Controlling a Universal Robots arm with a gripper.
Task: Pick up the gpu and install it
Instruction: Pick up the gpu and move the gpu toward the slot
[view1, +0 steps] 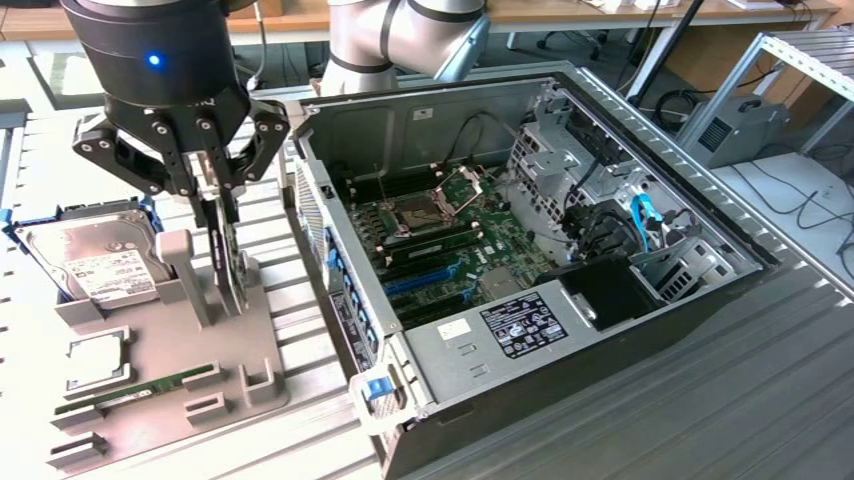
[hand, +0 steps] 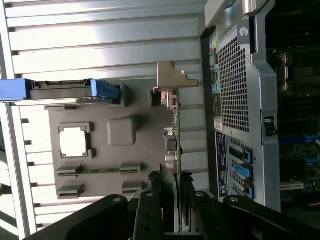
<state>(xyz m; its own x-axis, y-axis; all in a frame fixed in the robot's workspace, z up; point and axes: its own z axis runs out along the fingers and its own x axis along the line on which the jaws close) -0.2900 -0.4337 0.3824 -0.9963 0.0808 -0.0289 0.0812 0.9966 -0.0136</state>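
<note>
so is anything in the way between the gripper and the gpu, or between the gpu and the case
Nothing visible between them: the gripper is down over the gpu, which stands on edge in the grey fixture. Toward the motherboard, the case's side wall stands between, but the case is open on top.

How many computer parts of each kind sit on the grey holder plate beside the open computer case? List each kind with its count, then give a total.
hard drive: 1
processor chip: 1
memory stick: 1
gpu: 1
Total on the grey holder plate: 4
</note>
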